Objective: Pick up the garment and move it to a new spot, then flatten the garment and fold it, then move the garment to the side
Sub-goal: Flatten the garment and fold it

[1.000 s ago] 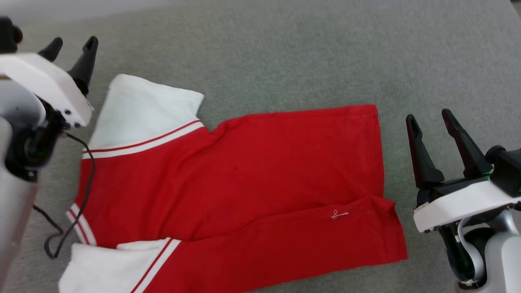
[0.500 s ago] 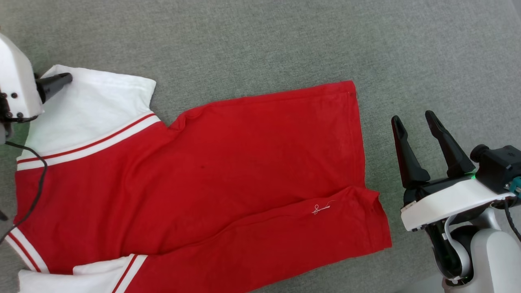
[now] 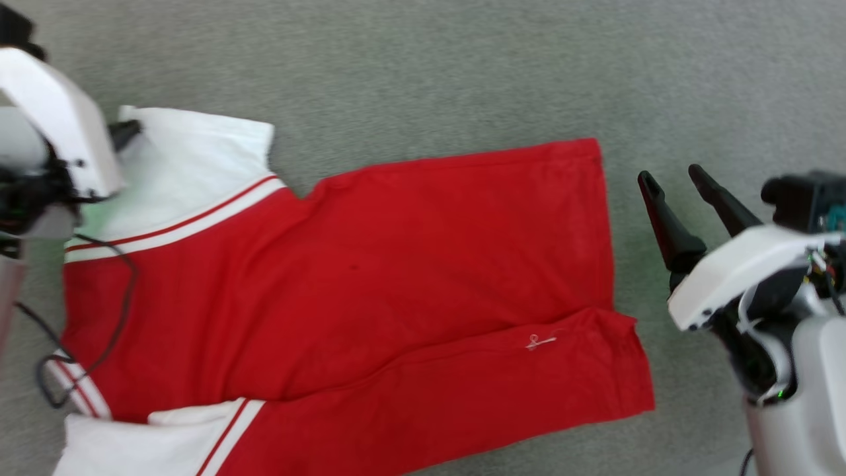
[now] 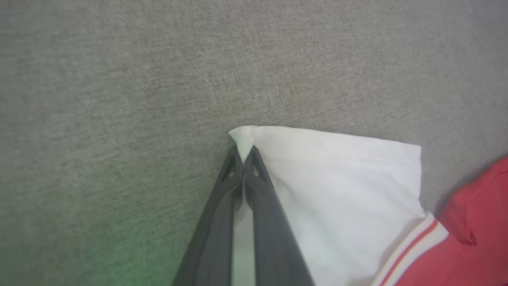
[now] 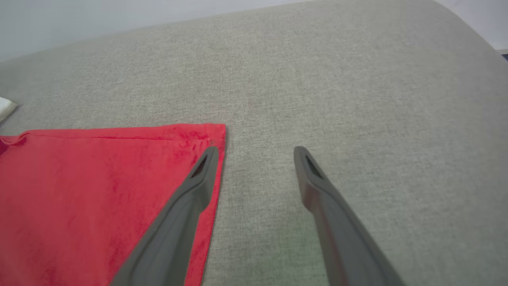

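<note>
The garment [image 3: 370, 277], red with white sleeves and striped trim, lies spread back-up on the grey surface, with a small white mark [image 3: 540, 342] near its hem. My left gripper [image 3: 131, 129] is at the far left sleeve [image 3: 192, 158]. In the left wrist view that gripper [image 4: 243, 153] is shut on the sleeve's [image 4: 337, 178] outer corner, which is pinched up between the fingertips. My right gripper [image 3: 671, 177] stands open just right of the hem. In the right wrist view its [image 5: 256, 151] left finger hangs over the garment's [image 5: 99, 182] far hem corner, with nothing between the fingers.
A grey fabric surface [image 3: 462, 73] runs all around the garment. A black cable [image 3: 99, 330] from my left arm trails over the garment's left edge. In the right wrist view the surface's far edge [image 5: 357, 4] meets a pale wall.
My left gripper came down from above the surface to the white sleeve's corner and shut on it. The head camera shifted. The right gripper stays open beside the hem.
</note>
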Controlling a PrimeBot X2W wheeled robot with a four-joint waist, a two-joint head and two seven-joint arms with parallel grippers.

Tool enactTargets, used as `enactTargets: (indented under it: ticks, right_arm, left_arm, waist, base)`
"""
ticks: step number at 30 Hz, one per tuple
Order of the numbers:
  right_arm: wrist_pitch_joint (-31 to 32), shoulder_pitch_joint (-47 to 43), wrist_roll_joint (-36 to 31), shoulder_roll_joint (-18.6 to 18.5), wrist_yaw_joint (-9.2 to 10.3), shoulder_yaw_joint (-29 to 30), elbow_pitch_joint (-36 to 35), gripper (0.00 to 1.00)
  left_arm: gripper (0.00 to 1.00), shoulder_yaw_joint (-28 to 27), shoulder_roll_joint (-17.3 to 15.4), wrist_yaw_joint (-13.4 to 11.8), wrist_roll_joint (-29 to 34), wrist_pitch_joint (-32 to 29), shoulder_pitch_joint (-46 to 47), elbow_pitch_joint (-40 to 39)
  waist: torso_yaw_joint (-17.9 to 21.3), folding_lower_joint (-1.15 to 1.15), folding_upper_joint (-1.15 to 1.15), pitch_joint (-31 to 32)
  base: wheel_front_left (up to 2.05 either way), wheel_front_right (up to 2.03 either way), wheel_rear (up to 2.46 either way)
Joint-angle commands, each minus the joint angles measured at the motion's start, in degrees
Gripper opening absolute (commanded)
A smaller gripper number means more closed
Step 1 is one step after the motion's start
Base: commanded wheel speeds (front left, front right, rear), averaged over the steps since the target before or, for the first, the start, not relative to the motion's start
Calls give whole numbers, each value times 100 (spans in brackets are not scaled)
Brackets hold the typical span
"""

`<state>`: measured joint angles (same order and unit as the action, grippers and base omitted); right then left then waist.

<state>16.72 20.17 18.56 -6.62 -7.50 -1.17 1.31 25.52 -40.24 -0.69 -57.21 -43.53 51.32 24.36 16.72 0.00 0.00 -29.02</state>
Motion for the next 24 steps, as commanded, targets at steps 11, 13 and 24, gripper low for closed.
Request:
enactTargets:
  ticks: [11,13,24]
  right_arm:
    - [2277,1112,656,-742,3,-221,761,100]
    - [2581,1202,644,-765,3,-257,897,100]
    - [3522,1327,701,-725,-3,-392,1287,0]
  left_arm:
    - [0,155,462,255,193,514,261,-818]
    - [0,178,460,252,231,572,241,-987]
    - [0,145,371,253,245,822,-97,-1405]
  waist:
    - [-1002,0,0,-64]
    - [-1087,0,0,-124]
    - [-1278,0,0,-104]
  base:
    - [0,0,0]
    - [0,0,0]
    - [0,0,0]
